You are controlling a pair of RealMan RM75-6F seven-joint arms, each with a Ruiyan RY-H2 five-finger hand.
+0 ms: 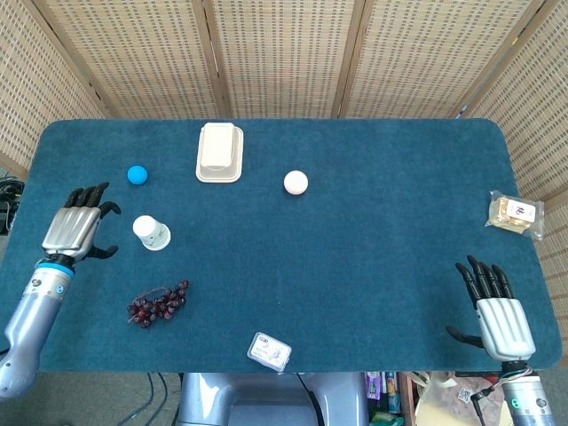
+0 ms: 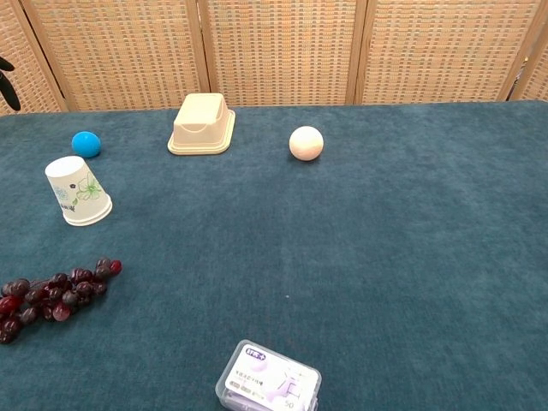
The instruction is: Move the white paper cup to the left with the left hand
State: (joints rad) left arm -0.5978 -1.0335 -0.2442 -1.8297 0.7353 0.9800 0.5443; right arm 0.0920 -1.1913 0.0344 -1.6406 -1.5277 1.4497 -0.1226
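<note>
The white paper cup (image 1: 150, 232) (image 2: 77, 191) stands upside down on the blue table, left of centre, with a flower print on its side. My left hand (image 1: 78, 225) hovers just left of the cup, apart from it, fingers spread and holding nothing; only a dark fingertip (image 2: 5, 65) shows at the chest view's left edge. My right hand (image 1: 497, 308) hovers open over the table's near right corner, far from the cup.
A blue ball (image 1: 136, 174) lies behind the cup and a bunch of dark grapes (image 1: 157, 303) in front of it. A beige container (image 1: 219, 152), a white ball (image 1: 295, 182), a clear plastic box (image 1: 268, 351) and a snack packet (image 1: 515, 213) also lie on the table.
</note>
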